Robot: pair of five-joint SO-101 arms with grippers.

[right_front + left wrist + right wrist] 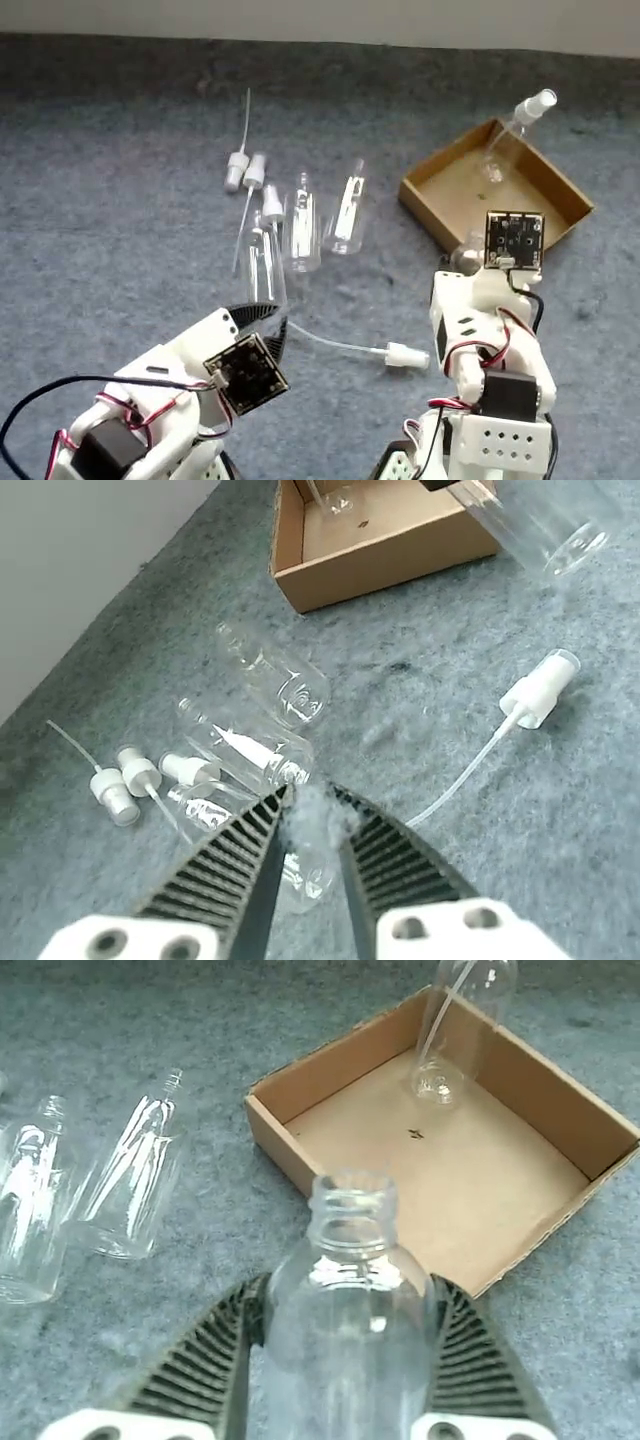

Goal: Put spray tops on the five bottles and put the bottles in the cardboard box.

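My right gripper (350, 1305) is clenched on a clear uncapped bottle (350, 1260), with 1 ribbed jaw on each side of the body. The open neck points toward the cardboard box (320, 1070). The right wrist view gives me that bare neck plainly. From above, the wrist camera board covers most of the bottle, and I can just place it at the box's near edge.

A capped bottle (505, 140) leans in the far corner of the box, its white spray top sticking out past the rim. The right wrist view adds its dip tube, running down inside the glass.

My left gripper (310, 815) is shut. It hangs over the near end of the nearest bottle (266, 262), 1 of 3 lying side by side on the carpet. That bottle has a white top at its neck, though I cannot tell whether it is seated. The other 2 bottles (302, 230) are bare-necked.

Just beyond the 3 bottles lie 2 spray tops (237, 168), touching or nearly so, with their tubes loose. A loose spray top (405, 353) lies between the arms, its tube trailing toward the left gripper.
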